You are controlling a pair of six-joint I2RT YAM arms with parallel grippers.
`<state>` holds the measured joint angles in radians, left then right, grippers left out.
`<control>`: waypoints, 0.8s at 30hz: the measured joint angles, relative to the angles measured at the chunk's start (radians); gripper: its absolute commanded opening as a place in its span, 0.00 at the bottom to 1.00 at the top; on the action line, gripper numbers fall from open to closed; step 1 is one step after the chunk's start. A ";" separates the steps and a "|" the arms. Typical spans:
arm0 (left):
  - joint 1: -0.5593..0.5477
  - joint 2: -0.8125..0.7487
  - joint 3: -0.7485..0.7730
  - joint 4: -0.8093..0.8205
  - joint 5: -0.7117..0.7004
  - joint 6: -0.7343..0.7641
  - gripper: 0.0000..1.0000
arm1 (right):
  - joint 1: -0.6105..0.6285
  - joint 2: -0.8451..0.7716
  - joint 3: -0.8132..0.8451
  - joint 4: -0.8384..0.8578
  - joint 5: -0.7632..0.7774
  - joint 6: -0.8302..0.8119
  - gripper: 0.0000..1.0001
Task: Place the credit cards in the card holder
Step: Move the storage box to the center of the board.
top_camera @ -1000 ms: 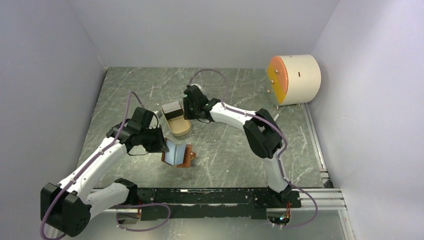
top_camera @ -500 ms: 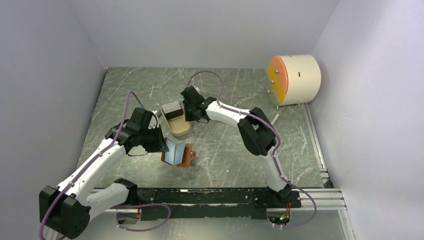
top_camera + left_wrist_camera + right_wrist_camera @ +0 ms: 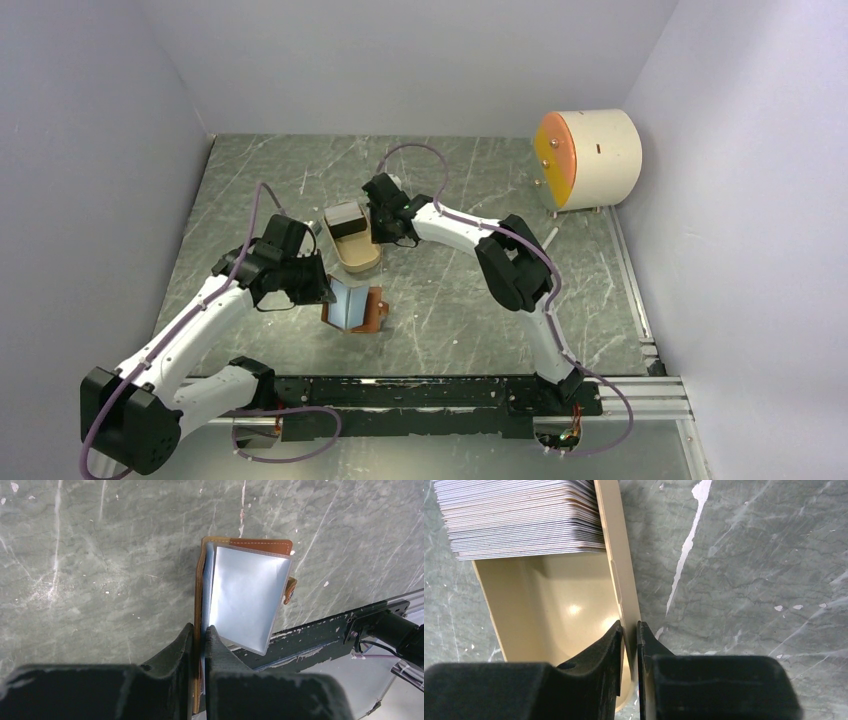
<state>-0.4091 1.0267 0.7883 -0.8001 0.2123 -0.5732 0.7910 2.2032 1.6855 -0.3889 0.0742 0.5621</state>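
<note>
Left gripper [image 3: 200, 630] clamps the card holder [image 3: 245, 600] by its edge at lower centre; my right gripper [image 3: 629, 627] pinches the tan tray [image 3: 611, 540] wall, credit cards [image 3: 519, 515] stacked upper left.

Right side of the marble table [image 3: 450, 300] is wide open, only a cream drum [image 3: 590, 158] in the far corner. Left-middle is cramped: card holder [image 3: 358, 308] and tan tray [image 3: 360, 258] sit close, with the left gripper [image 3: 326, 297] and right gripper [image 3: 378, 233] clamped on them.

Plain pale lavender-white walls [image 3: 400, 60] enclose a grey-green marble-patterned tabletop [image 3: 470, 170], evenly lit. Upper right stands a cream cylinder [image 3: 600, 155] with an orange face, perhaps a drum. A black rail [image 3: 430, 392] spans the bottom.
</note>
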 measured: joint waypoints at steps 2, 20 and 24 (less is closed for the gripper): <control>0.000 0.000 0.000 0.000 -0.005 -0.004 0.09 | 0.000 -0.002 -0.005 0.003 -0.003 0.005 0.14; 0.000 0.016 0.000 -0.003 -0.023 -0.017 0.09 | -0.016 -0.114 -0.160 -0.006 0.021 0.031 0.13; 0.000 0.016 0.000 0.011 -0.006 -0.018 0.09 | -0.023 -0.172 -0.233 -0.016 0.036 0.042 0.14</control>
<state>-0.4091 1.0428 0.7883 -0.7895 0.2062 -0.5907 0.7681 2.0315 1.4528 -0.4053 0.1101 0.6037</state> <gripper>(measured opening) 0.118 0.138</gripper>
